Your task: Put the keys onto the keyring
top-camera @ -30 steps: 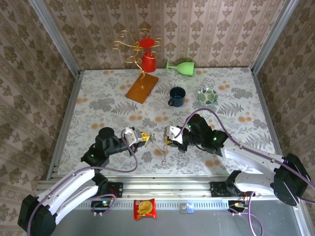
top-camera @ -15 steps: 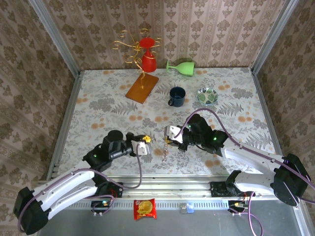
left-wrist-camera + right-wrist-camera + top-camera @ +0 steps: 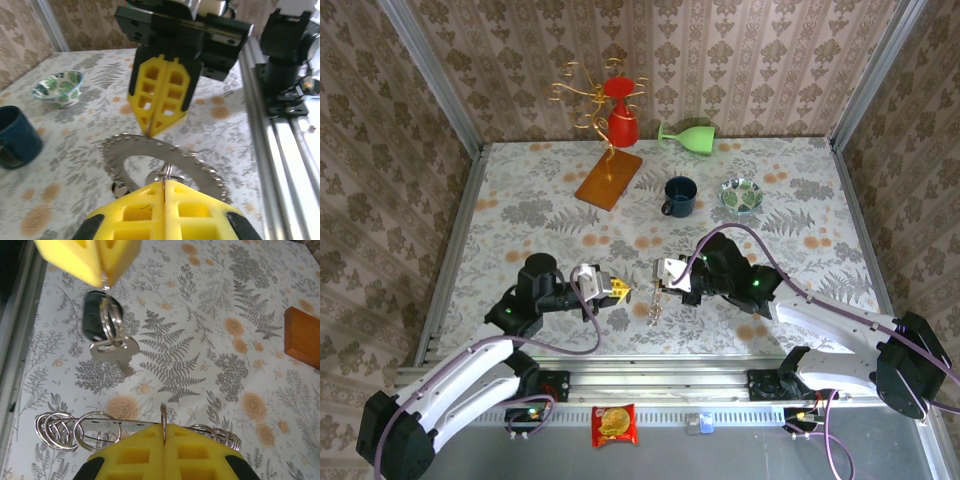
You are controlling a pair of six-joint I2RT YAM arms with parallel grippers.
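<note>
In the left wrist view, the left gripper (image 3: 164, 184) is seen clamped shut at the bottom centre on a small split ring (image 3: 167, 173). The keyring (image 3: 114, 156), a flat disc edged with many small rings, is held upright at mid-frame, pinched at its top rim by the closed right gripper (image 3: 149, 129). In the right wrist view, the keys (image 3: 111, 342), one silvery and one black-headed, are seen hanging from that split ring in the upper left, above the floral table (image 3: 215, 340).
</note>
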